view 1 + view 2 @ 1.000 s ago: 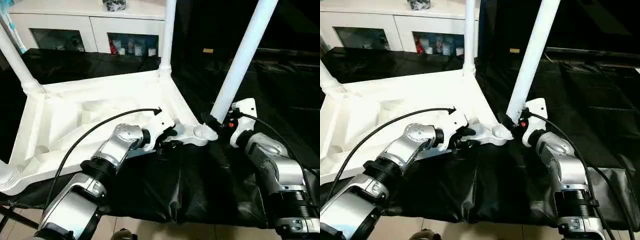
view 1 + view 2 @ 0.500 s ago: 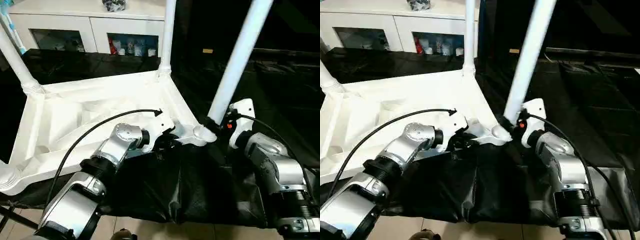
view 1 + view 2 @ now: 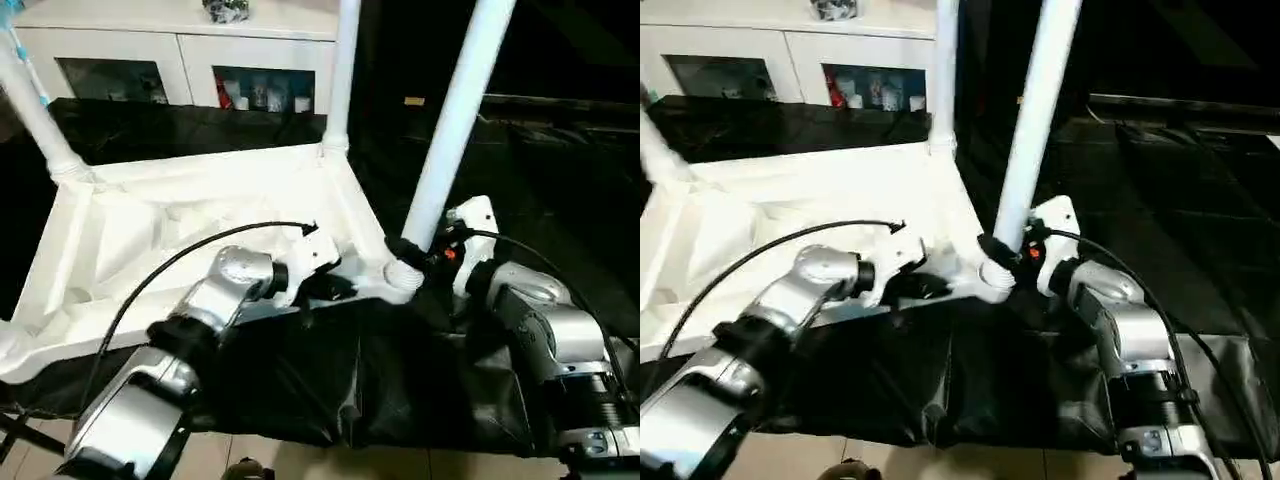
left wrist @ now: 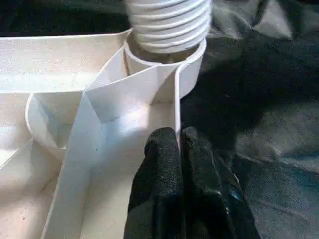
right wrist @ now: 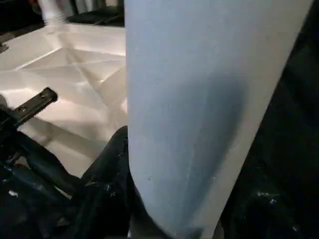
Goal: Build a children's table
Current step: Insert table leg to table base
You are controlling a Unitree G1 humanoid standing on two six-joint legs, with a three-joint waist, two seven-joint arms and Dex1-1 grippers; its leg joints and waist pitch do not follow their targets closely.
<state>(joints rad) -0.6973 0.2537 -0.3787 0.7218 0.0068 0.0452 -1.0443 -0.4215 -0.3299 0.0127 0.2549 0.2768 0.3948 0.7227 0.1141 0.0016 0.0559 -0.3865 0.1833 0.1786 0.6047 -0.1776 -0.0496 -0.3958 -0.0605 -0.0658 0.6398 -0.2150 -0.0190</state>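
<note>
Nearest the camera, the two silver forearms reached in from six o'clock over the black-covered work table. The left gripper had its fingers pressed together on the thin raised rim of the white table top, pinching that wall just short of the round corner socket. That grip probably served to hold the upside-down top steady while the other arm worked.

At about four o'clock, the right gripper clamped the base of a leg just above that same near corner; one black finger lay against the tube. The leg leaned slightly toward one o'clock, its ribbed end sitting in the socket, with several ridges still outside it. It looked only partly seated, so the low hold seemed meant for twisting or pressing it home.

Farther off, a second leg stood upright at the far corner around twelve o'clock, and a third rose at ten o'clock. Beyond them stood a white cabinet.
</note>
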